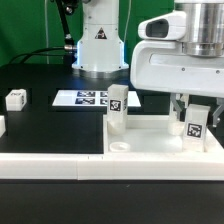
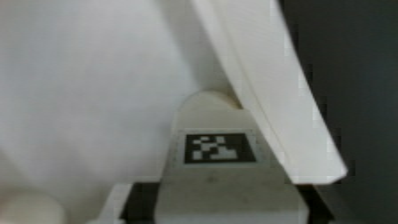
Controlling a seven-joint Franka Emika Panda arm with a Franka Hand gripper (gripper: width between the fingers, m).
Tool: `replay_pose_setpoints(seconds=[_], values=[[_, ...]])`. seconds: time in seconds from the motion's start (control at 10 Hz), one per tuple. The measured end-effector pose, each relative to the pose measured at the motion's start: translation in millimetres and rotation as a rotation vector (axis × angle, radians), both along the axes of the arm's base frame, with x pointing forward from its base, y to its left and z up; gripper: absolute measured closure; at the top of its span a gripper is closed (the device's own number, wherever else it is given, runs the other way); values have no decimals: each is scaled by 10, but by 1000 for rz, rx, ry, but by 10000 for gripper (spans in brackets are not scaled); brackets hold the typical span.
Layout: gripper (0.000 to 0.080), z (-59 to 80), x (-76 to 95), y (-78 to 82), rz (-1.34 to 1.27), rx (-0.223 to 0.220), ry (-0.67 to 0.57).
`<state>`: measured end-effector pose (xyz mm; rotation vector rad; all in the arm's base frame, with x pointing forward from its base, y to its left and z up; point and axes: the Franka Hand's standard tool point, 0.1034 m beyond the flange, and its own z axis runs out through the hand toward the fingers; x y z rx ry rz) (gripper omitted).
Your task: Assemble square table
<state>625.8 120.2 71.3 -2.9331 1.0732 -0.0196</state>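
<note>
The square table's white slab (image 1: 150, 136) lies on the black table at the exterior view's right, rim up. One tagged leg post (image 1: 117, 106) stands upright on its left part. My gripper (image 1: 195, 116) hangs over the slab's right corner, shut on a second tagged leg post (image 1: 193, 126) that stands upright there. In the wrist view this leg post (image 2: 217, 148) sits between my dark fingers (image 2: 146, 200), with the slab's inner face (image 2: 89, 80) and its raised rim (image 2: 267, 90) beside it. Whether the post's foot sits in a hole is hidden.
The marker board (image 1: 84, 98) lies behind the slab. A loose white leg post (image 1: 15, 98) lies at the exterior view's left, with another white piece (image 1: 2, 126) at the left edge. A long white rail (image 1: 50, 166) runs along the front. The robot base (image 1: 98, 45) stands at the back.
</note>
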Motion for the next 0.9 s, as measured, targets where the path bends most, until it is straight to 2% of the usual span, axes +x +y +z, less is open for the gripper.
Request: replay_pose_setpoints(seconds=[0.1, 0.2, 0.3, 0.9], values=[[511, -2, -27, 12, -167, -1, 29], [511, -10, 4, 1, -395, 41, 17], [511, -21, 10, -27, -517, 81, 1], [509, -22, 18, -10, -870, 94, 18]])
